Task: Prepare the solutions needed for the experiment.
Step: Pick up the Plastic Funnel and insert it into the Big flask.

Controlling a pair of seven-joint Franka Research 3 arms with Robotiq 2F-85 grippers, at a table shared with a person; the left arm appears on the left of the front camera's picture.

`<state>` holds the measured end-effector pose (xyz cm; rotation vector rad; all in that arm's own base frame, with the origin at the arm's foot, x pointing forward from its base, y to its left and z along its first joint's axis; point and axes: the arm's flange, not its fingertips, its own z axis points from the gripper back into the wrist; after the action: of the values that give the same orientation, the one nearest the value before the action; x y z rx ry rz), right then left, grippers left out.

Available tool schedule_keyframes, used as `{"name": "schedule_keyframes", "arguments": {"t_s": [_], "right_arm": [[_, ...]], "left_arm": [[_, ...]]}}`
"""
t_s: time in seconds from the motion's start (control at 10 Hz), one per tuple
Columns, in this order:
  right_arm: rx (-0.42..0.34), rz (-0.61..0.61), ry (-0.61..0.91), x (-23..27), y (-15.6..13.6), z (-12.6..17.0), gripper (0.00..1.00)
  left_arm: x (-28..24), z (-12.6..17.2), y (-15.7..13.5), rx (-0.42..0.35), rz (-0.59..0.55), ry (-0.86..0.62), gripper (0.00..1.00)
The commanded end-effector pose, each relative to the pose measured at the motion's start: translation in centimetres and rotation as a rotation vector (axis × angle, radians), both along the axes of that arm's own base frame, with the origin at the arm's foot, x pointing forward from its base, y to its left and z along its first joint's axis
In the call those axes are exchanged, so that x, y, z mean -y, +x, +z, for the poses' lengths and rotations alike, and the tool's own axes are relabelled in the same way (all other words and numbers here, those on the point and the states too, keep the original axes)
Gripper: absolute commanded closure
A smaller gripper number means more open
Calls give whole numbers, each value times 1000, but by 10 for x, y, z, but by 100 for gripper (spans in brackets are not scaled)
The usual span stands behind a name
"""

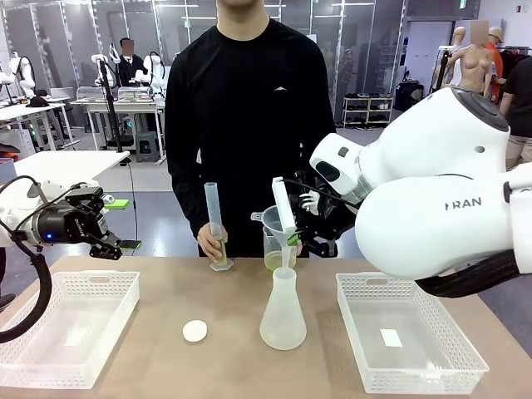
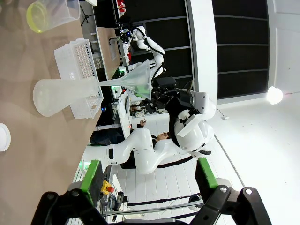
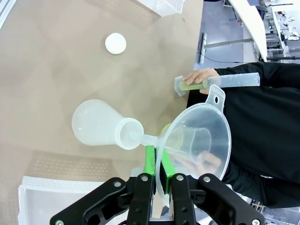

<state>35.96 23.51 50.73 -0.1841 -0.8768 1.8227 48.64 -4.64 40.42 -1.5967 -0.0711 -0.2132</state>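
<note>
Beige table [image 1: 158, 287] lies between me and a person in black. My right claw [image 3: 157, 157] pinches the rim of a translucent funnel [image 3: 187, 115], which is tilted with its stem at the mouth of the Erlenmeyer flask [image 1: 283, 320]. My left claw [image 2: 149, 176] hangs spread wide above the left white basket [image 1: 75, 278]. The solutions [image 1: 220, 253] sit beyond the flask: some in the graduated cylinder [image 1: 214, 216] under the person's hand [image 1: 208, 241], some in the beaker [image 1: 273, 245] behind the funnel

Lab: flask [image 3: 98, 124], funnel [image 3: 219, 157], graduated cylinder [image 1: 213, 218]
</note>
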Motion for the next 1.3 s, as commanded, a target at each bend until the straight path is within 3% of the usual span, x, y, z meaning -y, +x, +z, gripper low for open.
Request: {"name": "schedule_keyframes", "arguments": {"t_s": [0.0,1.2], "right_arm": [[-7,39,20,3,15,-14,95],[-103,25,54,7,31,-75,95]], "left_arm": [[0,2,-1,3,-4,-4,0],[0,2,-1,3,-4,-4,0]]}}
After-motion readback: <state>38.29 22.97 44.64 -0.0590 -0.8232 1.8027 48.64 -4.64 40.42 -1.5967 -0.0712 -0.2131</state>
